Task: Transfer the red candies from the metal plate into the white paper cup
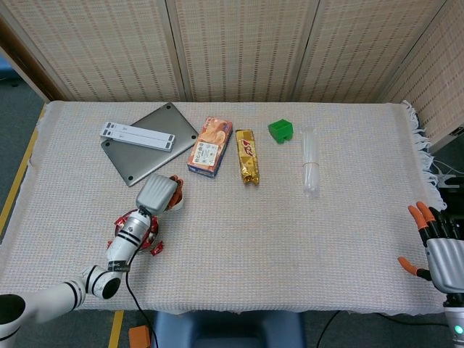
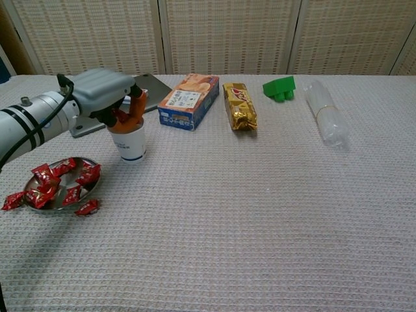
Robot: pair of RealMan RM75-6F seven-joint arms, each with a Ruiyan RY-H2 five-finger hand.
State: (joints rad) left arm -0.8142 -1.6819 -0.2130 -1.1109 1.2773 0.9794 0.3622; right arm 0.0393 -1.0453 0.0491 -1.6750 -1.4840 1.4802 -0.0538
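Hovering over the white paper cup (image 2: 129,142), the left hand (image 2: 104,94) dips curled fingertips into its mouth; whether a candy is pinched, I cannot tell. Release squarely inside. Red wrapped candies (image 2: 57,183) fill the round metal plate (image 2: 91,190) at the cup's 7 o'clock. The right hand (image 1: 438,250) idles, fingers spread, empty.
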